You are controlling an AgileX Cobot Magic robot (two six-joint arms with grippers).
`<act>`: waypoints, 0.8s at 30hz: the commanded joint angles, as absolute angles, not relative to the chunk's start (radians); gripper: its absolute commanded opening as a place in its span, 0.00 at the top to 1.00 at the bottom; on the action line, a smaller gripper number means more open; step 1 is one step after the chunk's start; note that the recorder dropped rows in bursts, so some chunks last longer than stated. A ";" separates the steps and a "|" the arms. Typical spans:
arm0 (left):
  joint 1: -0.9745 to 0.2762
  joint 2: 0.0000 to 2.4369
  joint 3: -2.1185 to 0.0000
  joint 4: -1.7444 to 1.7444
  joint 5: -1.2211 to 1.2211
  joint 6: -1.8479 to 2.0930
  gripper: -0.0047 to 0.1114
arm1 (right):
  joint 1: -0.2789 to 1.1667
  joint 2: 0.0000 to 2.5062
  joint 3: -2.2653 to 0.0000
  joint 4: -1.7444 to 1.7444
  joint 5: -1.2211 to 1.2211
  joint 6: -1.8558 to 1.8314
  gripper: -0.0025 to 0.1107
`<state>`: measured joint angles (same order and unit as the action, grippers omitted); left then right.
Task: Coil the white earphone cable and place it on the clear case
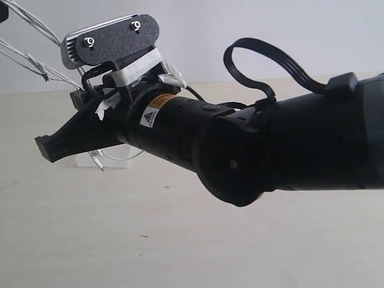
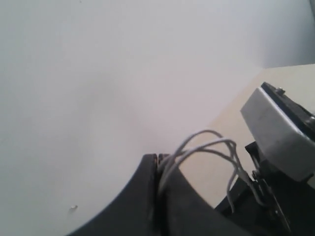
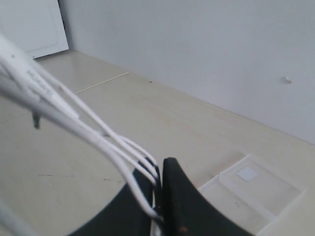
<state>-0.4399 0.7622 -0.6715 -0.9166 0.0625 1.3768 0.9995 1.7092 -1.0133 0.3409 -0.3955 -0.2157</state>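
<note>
Two claws share one bundle: several strands of the white earphone cable (image 3: pixel 93 132) are pinched flat in the right claw (image 3: pixel 160 169), its black fingers pressed together on them low in the right wrist view. The left claw (image 2: pixel 158 164) is likewise clamped on looping strands at the bottom centre of the left wrist view. Holding the loops at two points appears meant to keep the coil gathered and off the tabletop (image 1: pixel 180 240) until it can be set down.

The clear case (image 3: pixel 256 189) lies flat at the lower right of the right wrist view, both halves spread and a small white label showing, near the claw but not touching it. In the exterior view the case (image 1: pixel 117 157) sits at centre left, partly hidden behind the claw, with a small white end of the cable just at its edge.

The right arm (image 1: pixel 270 144) fills the exterior view, reaching from the right edge across to the left. It is nearly level, angled slightly downward, with its wrist camera (image 1: pixel 111 39) on top. Cable strands rise taut to the upper left corner. The left claw itself cannot be made out in the exterior view.
</note>
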 commanded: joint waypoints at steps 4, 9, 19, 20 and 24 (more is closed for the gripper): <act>-0.438 0.752 -0.602 -0.930 0.017 1.271 0.96 | 1.000 1.697 -1.019 0.349 -0.391 -0.230 0.98; -0.438 0.752 -0.564 -0.932 0.018 1.136 0.96 | 1.000 1.697 -1.019 0.350 -0.391 -0.234 0.98; -0.438 0.752 -0.559 -0.922 0.139 0.940 0.96 | 1.000 1.680 -1.019 0.398 -0.389 -0.309 0.98; -0.438 0.752 -0.559 -0.915 0.150 0.940 0.96 | 1.000 1.675 -1.019 0.420 -0.387 -0.341 0.98; -0.438 0.752 -0.559 -0.862 0.170 0.940 0.96 | 1.000 1.657 -1.019 0.474 -0.361 -0.434 0.98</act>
